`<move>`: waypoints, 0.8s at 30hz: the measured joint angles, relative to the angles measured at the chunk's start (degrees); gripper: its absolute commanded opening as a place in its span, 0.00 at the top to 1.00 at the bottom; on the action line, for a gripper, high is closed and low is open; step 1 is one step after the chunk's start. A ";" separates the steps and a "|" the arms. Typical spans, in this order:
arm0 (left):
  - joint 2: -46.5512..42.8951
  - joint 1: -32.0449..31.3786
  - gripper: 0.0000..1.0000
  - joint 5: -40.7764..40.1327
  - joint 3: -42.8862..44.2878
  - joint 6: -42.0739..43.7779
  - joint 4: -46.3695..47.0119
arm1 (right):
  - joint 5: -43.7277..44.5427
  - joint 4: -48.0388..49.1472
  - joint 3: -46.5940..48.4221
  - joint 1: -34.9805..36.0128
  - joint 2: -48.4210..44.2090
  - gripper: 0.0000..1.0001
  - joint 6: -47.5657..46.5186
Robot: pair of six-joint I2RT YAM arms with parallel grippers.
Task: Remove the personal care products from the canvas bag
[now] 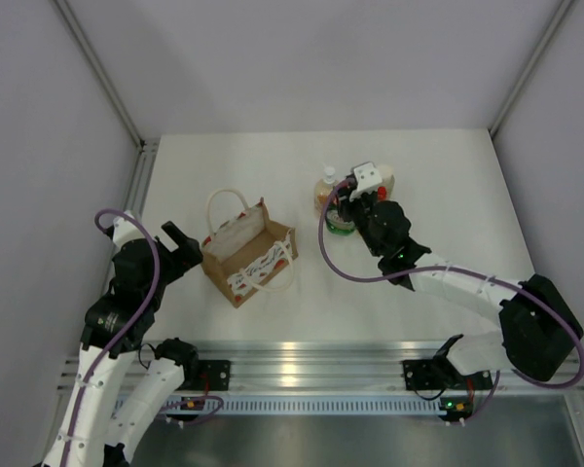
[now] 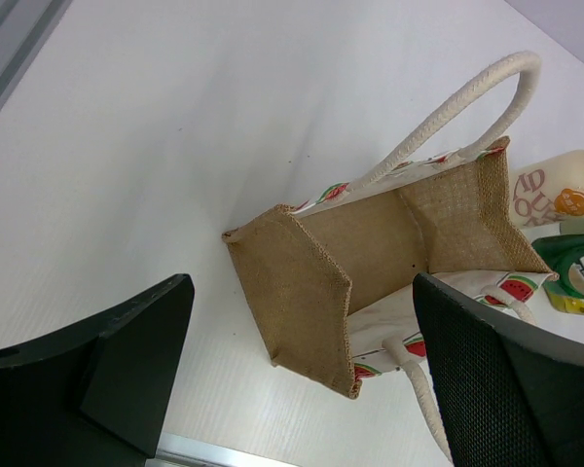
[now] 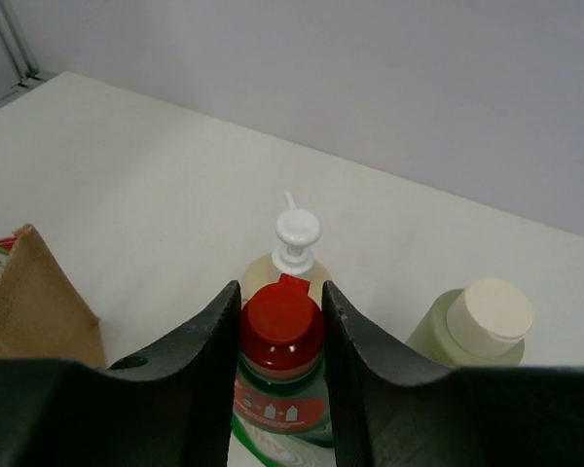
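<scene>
Left claw hangs at the left of the overhead frame, jaws spread wide with nothing in them, just beside the canvas bag. The bag sits on the white surface a bit left of center. One cream handle flops toward the back and the other toward the front. From these angles I can tell nothing's inside it.

Right of the bag, across a gap, the bottles are bunched together at upper center. The right claw is down over them. Its jaws are narrowed onto the red cap of the green bottle, with both fingers touching the cap's sides. The pump bottle is right behind that one, with its white pump head poking up. The white-capped bottle, pale green, stands to the right, clear of the claw.
</scene>
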 measured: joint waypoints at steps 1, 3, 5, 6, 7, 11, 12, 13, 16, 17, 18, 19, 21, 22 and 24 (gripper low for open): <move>0.00 0.00 0.02 0.00 0.00 0.00 0.00 | 0.00 1.75 -1.49 0.00 0.00 1.00 -0.09; 0.00 0.00 0.02 0.00 0.00 0.00 0.00 | 0.00 4.61 -3.87 0.00 0.00 1.00 -0.13; 0.00 0.00 0.02 0.00 0.00 0.00 -0.02 | 0.02 7.56 -6.08 0.00 0.00 1.00 -0.09; 0.00 0.02 0.02 0.00 0.00 -0.02 0.00 | 0.00 8.41 -6.69 0.00 0.02 1.00 -0.09; 0.00 0.00 0.02 0.00 0.00 -0.02 -0.02 | 0.04 8.94 -7.13 0.00 0.02 1.00 -0.15; 0.00 0.00 0.02 0.00 -0.04 0.00 -0.02 | 0.22 11.61 -8.24 -0.02 0.24 1.00 0.04; 0.00 0.00 0.02 0.00 -0.04 -0.02 0.00 | 0.20 12.44 -8.63 -0.04 0.24 1.00 0.22; 0.00 0.00 0.02 0.00 -0.04 -0.02 -0.02 | 0.13 13.25 -9.11 -0.04 0.24 1.00 0.39; 0.02 0.00 0.02 0.00 -0.04 -0.02 0.00 | 0.00 15.61 -11.21 -0.04 0.24 1.00 0.87; 0.00 0.00 0.02 0.00 -0.04 -0.02 0.00 | 0.02 15.93 -11.82 -0.04 0.24 1.00 0.98; 0.00 0.00 0.02 0.00 -0.04 -0.02 0.00 | 0.00 16.11 -12.37 -0.04 0.24 1.00 1.03; 0.00 0.00 0.02 0.00 -0.04 -0.02 0.00 | 0.02 16.20 -12.81 -0.04 0.28 1.00 1.20; 0.00 0.00 0.02 0.00 -0.04 -0.04 0.00 | 0.00 16.79 -13.46 -0.04 0.61 1.00 1.46; 0.00 0.00 0.02 0.00 -0.04 -0.04 0.00 | 0.00 16.94 -13.49 -0.04 0.94 1.00 1.60; 0.00 0.00 0.02 0.00 -0.04 -0.07 0.00 | 0.00 17.40 -13.51 -0.04 1.64 1.00 1.90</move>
